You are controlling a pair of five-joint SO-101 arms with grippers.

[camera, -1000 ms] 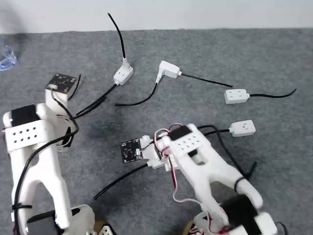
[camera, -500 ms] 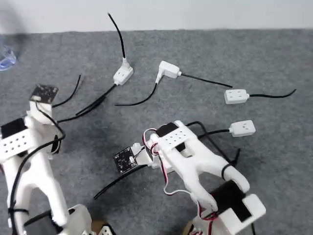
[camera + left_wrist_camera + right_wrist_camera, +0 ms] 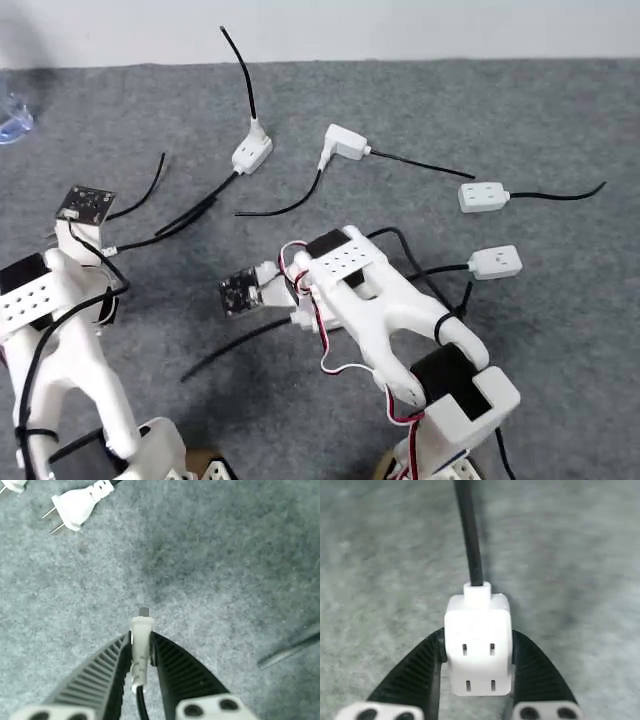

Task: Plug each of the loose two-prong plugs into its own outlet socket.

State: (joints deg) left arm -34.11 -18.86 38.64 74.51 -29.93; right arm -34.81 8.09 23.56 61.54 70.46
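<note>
Jutting lengthwise from left gripper [image 3: 140, 639], plug [image 3: 142, 627], prong end outward

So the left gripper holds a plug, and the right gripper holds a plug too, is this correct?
Not quite. The right gripper holds an outlet socket, not a plug; the right wrist view shows its slots. The left gripper does hold a plug.

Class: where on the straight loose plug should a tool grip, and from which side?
Grip the plug by its white body, across its two side edges, coming from above; it lies flat on the carpet, and that leaves its prongs clear.
</note>
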